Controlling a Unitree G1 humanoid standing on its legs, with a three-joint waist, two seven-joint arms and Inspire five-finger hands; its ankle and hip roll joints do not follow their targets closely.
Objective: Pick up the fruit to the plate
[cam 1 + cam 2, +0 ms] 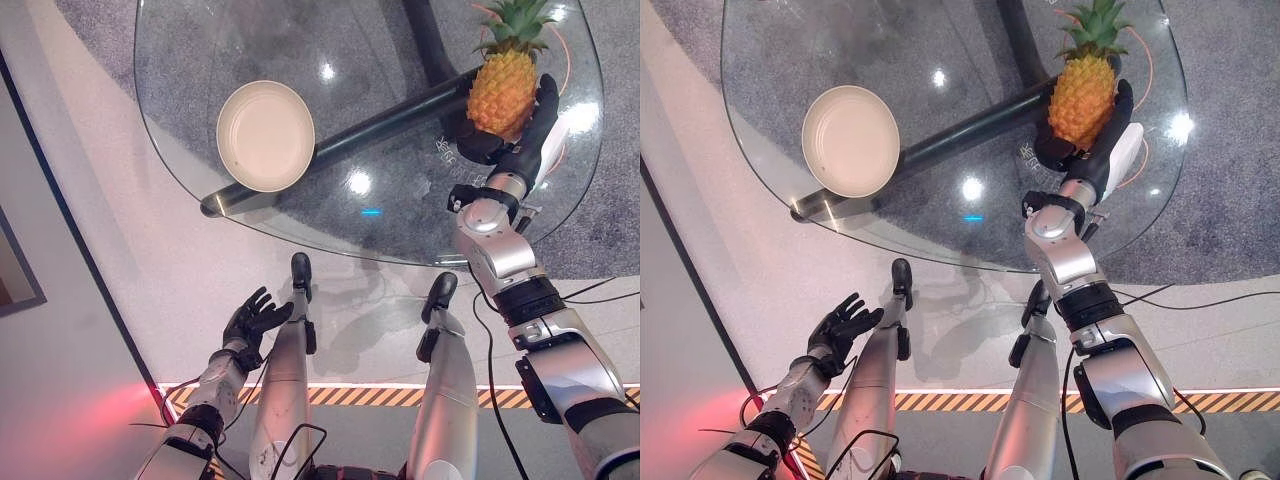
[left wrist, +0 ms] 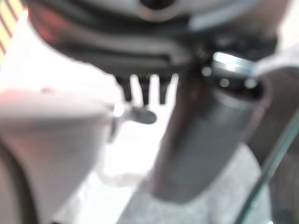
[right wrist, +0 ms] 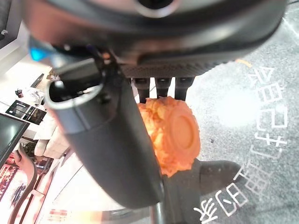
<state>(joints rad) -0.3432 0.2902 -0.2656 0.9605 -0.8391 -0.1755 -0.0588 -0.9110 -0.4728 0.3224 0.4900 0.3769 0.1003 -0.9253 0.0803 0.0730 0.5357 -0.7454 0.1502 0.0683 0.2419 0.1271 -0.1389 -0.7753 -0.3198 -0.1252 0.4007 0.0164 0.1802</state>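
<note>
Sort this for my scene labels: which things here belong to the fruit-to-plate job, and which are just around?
Part of the job:
- orange pineapple with green crown, gripped by the right hand
- round cream plate, empty, to the robot's left of the pineapple

Just around:
- round glass table with its dark tubular leg
- left hand, open, low beside the table

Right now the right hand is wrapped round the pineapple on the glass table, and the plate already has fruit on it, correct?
Not quite. The plate has nothing on it, as the left eye view shows. The rest holds: the right hand is wrapped round the pineapple on the glass table.
</note>
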